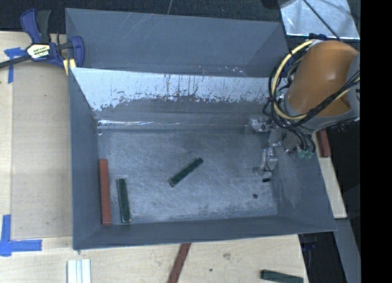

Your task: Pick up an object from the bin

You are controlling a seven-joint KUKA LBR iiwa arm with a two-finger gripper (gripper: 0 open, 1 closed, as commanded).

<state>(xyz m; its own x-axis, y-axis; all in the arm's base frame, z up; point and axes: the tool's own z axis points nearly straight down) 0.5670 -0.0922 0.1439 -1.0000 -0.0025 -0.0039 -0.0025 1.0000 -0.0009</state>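
My gripper (267, 168) hangs at the right side of the bin, just above the floor, near the right wall. Its fingers point down with nothing between them. A dark green bar (185, 172) lies tilted in the middle of the bin floor, well to the left of the gripper. Along the left wall lie a red-brown bar (105, 192) and, right beside it, a shorter dark green bar (124, 201), both lengthwise.
The arm with its orange cover and cables reaches in over the bin's right rim. The bin's walls slope steeply down to the floor on every side.
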